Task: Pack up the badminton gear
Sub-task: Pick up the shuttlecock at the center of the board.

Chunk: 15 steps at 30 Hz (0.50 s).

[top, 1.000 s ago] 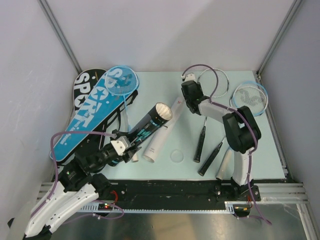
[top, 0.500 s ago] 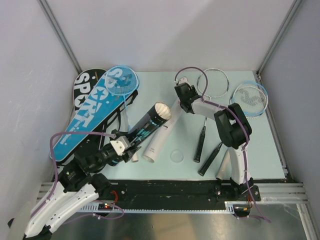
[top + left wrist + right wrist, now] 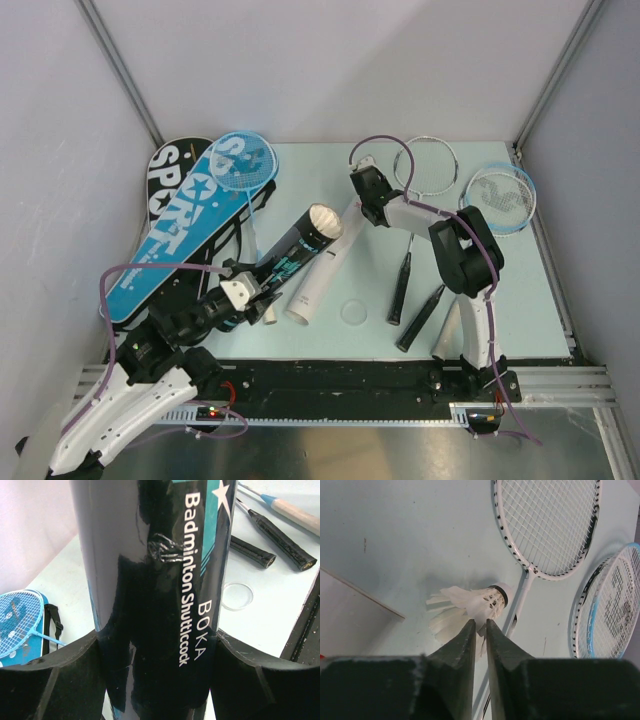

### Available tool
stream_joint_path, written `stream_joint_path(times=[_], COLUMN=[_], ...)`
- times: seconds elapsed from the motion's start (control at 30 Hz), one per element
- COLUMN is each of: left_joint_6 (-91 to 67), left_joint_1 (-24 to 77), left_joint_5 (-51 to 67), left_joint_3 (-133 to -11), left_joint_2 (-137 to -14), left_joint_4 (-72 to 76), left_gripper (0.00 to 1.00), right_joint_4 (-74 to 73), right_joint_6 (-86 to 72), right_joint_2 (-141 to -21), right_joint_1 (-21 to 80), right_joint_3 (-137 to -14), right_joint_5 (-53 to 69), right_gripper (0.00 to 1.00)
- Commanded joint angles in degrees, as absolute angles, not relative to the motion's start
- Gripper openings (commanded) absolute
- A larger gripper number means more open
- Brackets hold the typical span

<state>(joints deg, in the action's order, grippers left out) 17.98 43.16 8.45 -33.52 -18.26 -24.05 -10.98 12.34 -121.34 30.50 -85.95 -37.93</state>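
My left gripper [image 3: 250,290] is shut on the black teal-printed tube [image 3: 300,250] and holds it tilted, open mouth up and to the right. The tube fills the left wrist view [image 3: 155,580] between the jaws of the left gripper [image 3: 155,680]. My right gripper [image 3: 480,622] is shut on the feathers of a white shuttlecock [image 3: 475,602], above the table. In the top view the right gripper [image 3: 360,175] hangs just right of the tube's mouth. The white tube [image 3: 320,270] lies beside the black one.
A silver racket [image 3: 425,165] and a blue racket [image 3: 503,198] lie at the back right, handles toward me. Another blue racket [image 3: 243,162] lies on the blue cover [image 3: 180,235] and black cover [image 3: 170,165] at the left. A clear lid [image 3: 354,312] lies near the front.
My right gripper has come down a little and closed on the shuttlecock. The left arm and tube have stayed still.
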Motion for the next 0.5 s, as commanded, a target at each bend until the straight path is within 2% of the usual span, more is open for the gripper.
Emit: stream_joint_path(times=[0.0,0.1,0.33,0.47], left_joint_6=[17.61,17.70,17.82,17.72], left_joint_1=[43.07,43.13,43.12,43.15], left_joint_5=[7.14,6.87,6.85,6.76], left_joint_3=[-33.83,-33.73,-33.54,-33.74], left_joint_2=[-17.99,-18.09,-18.73,-19.80], left_joint_4=[-19.02,-19.02,-18.92,-19.00], left_gripper=[0.40,0.40,0.40,0.40], right_joint_4=[-9.90,-9.68,-10.82,-15.09], right_joint_6=[14.19,15.64,15.27,10.13], right_joint_2=[-118.58,-117.29,-108.99,-100.27], right_joint_1=[30.44,30.66,30.31,29.85], right_joint_3=[-87.21,-87.19,-85.07,-83.86], right_joint_5=[-40.56,-42.08,-41.12,-34.29], right_gripper=[0.11,0.01,0.00,0.00])
